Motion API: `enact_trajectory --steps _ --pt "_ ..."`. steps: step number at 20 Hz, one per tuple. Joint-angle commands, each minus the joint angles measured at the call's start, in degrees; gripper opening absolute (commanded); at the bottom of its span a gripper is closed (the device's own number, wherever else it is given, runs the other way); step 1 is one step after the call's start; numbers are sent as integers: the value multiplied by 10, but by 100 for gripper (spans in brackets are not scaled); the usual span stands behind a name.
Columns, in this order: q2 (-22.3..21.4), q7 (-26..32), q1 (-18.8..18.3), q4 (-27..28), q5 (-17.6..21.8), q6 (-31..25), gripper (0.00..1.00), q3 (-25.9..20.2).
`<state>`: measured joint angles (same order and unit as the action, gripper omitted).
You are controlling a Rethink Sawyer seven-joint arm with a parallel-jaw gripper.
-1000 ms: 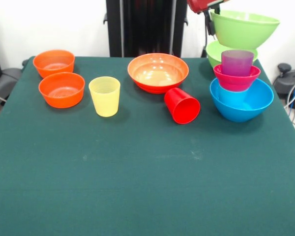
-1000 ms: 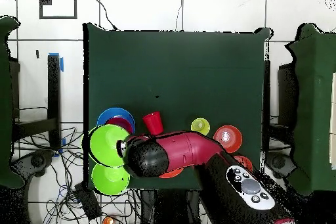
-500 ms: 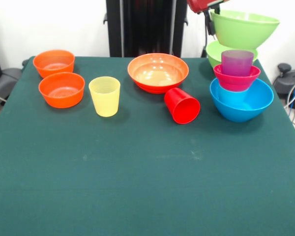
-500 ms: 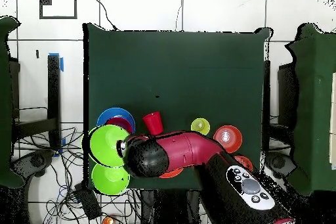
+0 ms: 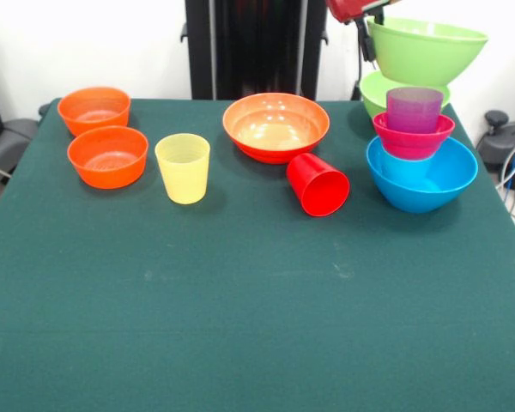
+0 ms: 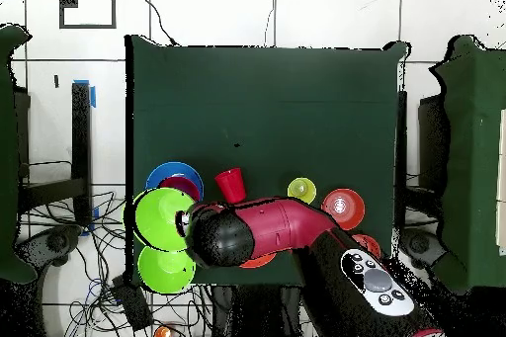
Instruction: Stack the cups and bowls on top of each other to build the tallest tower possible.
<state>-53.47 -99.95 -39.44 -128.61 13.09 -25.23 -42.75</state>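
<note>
Beside the gripper [image 5: 366, 34], at the table's back corner, a lime green bowl [image 5: 427, 50] hung in the air, its rim at the black finger parts; the clamp looked shut on that rim, though the pads themselves could not be seen. Against the two earlier frame pairs nothing had shifted: bowl, arm [image 6: 259, 234] and all tableware sat in the same places. Judged a pause mid-carry, not progress.

Lower down and behind the held bowl rested the second lime green bowl [image 5: 378, 90]. Just in front of that stood the partial tower: blue bowl [image 5: 421, 176], magenta bowl [image 5: 413, 136] nested in it, purple cup [image 5: 414, 108] on top.

Well away from the gripper: red cup [image 5: 318, 184] on its side, wide orange bowl [image 5: 275, 125], yellow cup [image 5: 183, 167] upright, two small orange bowls [image 5: 108, 155].

Tower unchanged; most pieces unstacked.
</note>
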Motion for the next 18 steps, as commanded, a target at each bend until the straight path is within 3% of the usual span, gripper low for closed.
enact_trajectory --steps 1,18 --pt "30 -19 12 4 29 -19 0 25" --pt "42 -13 13 13 42 -9 0 36"
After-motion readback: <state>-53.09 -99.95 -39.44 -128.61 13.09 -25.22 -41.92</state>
